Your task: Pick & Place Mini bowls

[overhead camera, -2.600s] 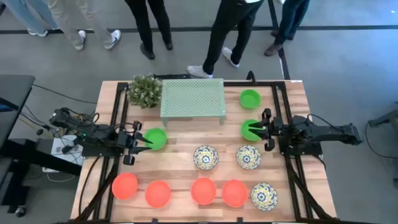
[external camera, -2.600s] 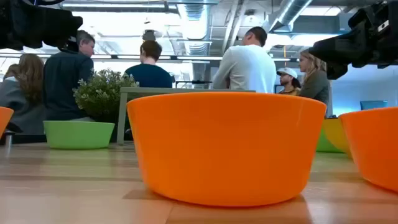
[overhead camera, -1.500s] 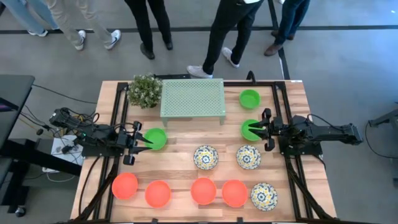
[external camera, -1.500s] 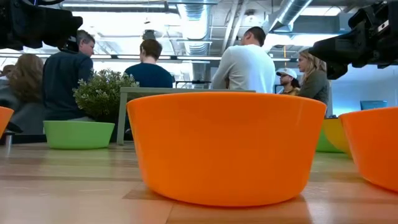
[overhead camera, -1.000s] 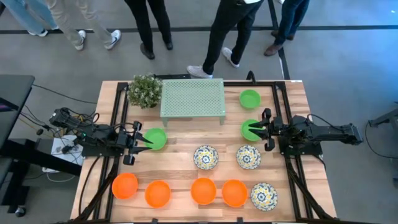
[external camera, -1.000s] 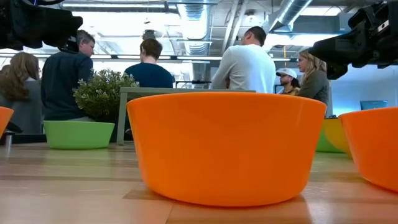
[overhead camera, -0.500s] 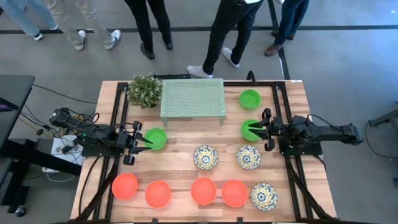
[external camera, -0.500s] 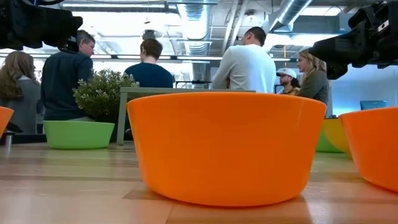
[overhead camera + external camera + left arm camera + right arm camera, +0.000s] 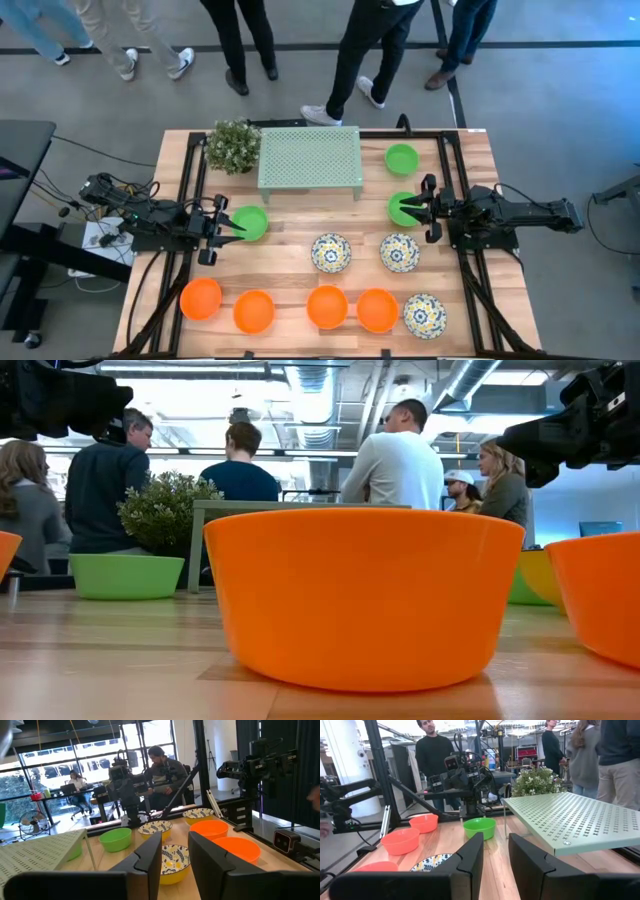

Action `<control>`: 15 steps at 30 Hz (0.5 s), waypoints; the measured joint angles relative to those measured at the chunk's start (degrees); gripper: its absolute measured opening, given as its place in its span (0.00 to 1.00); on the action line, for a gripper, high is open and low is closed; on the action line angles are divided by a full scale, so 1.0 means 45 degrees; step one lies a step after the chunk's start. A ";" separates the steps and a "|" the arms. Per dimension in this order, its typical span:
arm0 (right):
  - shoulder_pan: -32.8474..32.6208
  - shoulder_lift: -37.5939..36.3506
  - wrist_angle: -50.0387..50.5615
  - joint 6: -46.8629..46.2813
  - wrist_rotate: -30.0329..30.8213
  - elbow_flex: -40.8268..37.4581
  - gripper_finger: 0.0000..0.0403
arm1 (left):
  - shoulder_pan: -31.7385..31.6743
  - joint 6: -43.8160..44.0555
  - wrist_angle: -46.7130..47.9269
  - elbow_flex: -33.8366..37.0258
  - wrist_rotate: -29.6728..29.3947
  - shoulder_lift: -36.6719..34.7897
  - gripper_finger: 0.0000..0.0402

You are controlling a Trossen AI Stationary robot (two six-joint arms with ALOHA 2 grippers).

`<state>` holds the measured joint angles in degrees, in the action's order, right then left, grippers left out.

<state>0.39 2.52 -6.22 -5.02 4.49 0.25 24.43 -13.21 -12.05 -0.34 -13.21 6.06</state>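
Observation:
Mini bowls stand on the wooden table (image 9: pixel 290 215). There are three green ones (image 9: pixel 249 222) (image 9: pixel 402 158) (image 9: pixel 403 208) and three white floral ones (image 9: pixel 331 252) (image 9: pixel 399 252) (image 9: pixel 424 315). Several orange ones (image 9: pixel 328 306) sit in a row along the near edge. My left gripper (image 9: pixel 238 226) hovers level at the left side, over the left green bowl's rim. Its fingers stand open (image 9: pixel 175 851) with nothing between them. My right gripper (image 9: pixel 410 208) hovers level at the right side, over the rim of a green bowl, also open (image 9: pixel 495 845) and empty.
A pale green perforated stand (image 9: pixel 309 158) stands at the far middle, with a small bushy plant (image 9: pixel 233 146) to its left. Black rails (image 9: pixel 188 200) run along both table sides. Several people stand beyond the far edge. Bare wood lies between the stand and the floral bowls.

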 joint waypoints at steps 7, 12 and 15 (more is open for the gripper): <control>-0.0001 0.0000 -0.0004 -0.0001 0.0001 0.0003 0.22 | 0.0000 0.0000 0.0000 0.0005 -0.0001 -0.0004 0.24; 0.0000 0.0000 0.0000 0.0000 0.0005 0.0004 0.22 | 0.0000 0.0028 -0.0005 0.0002 -0.0001 0.0000 0.24; -0.0001 0.0000 -0.0004 -0.0012 0.0002 0.0002 0.22 | 0.0000 0.0142 -0.0236 0.0002 0.0000 0.0001 0.24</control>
<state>0.38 2.52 -6.24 -5.07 4.50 0.26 24.43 -12.58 -13.12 -0.33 -13.21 6.07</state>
